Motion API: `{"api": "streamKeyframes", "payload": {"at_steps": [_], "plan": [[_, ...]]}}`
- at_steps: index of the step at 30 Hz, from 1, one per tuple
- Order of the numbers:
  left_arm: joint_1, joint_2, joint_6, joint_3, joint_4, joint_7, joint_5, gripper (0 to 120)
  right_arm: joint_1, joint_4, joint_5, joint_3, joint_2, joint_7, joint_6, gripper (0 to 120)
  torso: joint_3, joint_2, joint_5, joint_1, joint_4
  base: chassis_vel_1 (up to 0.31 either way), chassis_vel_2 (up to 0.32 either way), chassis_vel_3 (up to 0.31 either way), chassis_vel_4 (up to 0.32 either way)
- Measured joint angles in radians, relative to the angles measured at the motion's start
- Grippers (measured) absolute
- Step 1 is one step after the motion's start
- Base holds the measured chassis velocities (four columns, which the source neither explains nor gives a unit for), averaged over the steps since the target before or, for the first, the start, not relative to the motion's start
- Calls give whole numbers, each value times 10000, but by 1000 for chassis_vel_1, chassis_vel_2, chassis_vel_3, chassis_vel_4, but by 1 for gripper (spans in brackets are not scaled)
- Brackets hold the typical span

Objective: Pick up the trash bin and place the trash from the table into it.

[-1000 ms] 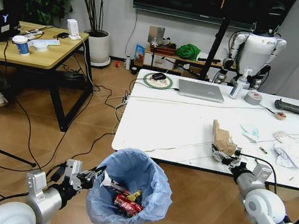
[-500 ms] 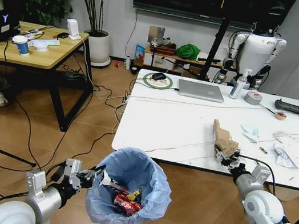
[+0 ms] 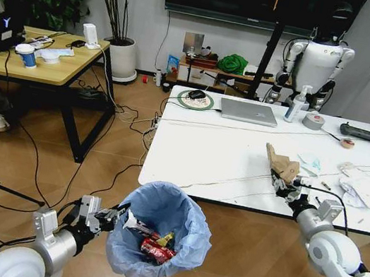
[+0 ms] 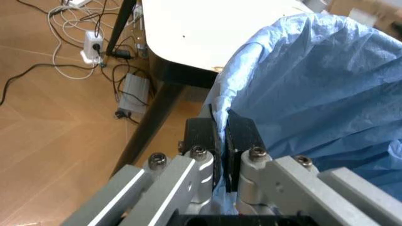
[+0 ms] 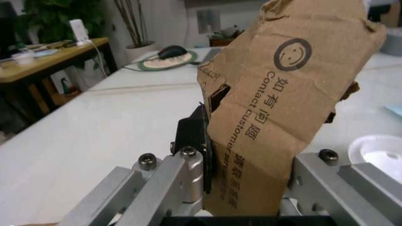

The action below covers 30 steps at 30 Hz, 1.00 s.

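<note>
At the bottom of the head view, the left gripper point(image 3: 108, 216) is pinching the blue bag rim of the trash bin point(image 3: 160, 238), its fingers point(image 4: 242, 141) closed on the plastic; wrappers are lying inside. At lower right, the right gripper point(image 3: 285, 187) is clamping a brown paper bag point(image 3: 279, 164) just above the table point(image 3: 218, 152) near its front edge. Farther back, white papers point(image 3: 359, 187), a laptop point(image 3: 248, 112) and a spray bottle point(image 3: 296, 104) are sitting on the table.

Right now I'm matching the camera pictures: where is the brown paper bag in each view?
Head view: brown paper bag in the right gripper, over the table near its front edge.
Right wrist view: close up between the fingers.
Left wrist view: not in it.
Shared landmark: the table.
</note>
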Motion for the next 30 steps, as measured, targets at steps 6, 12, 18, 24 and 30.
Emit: {"api": "streamKeyframes", "payload": {"at_steps": [6, 12, 18, 24, 30], "plan": [[14, 32, -4, -8, -5, -17, -6, 0, -568, 1455, 371, 414, -1405, -1010, 144, 11, -1, 1, 0, -1, -3, 0, 0, 0, 0], [-34, 142, -18, -2, 51, -45, -99, 0, 235, 3375, 684, -375, -3814, -2857, 564, 11, -1, 2, -1, -1, 3, 0, 0, 0, 0], [-100, 291, -20, 81, 76, -48, -174, 0, 664, 4058, 650, -714, -5191, -4121, 753, 11, -1, 2, -1, 0, -1, 0, 0, 0, 0], [-57, 330, -21, 131, 115, -47, -185, 0, 662, 4379, -366, -709, -6360, -6009, 965, 11, 0, 1, 4, 0, 0, 0, 0, 0, 0], [-16, 445, -21, 135, 110, -44, -293, 0, 754, 4669, -1279, -648, -7082, -6807, 1091, 11, 0, 1, 1, 0, -1, 0, 0, 0, 0]]}}
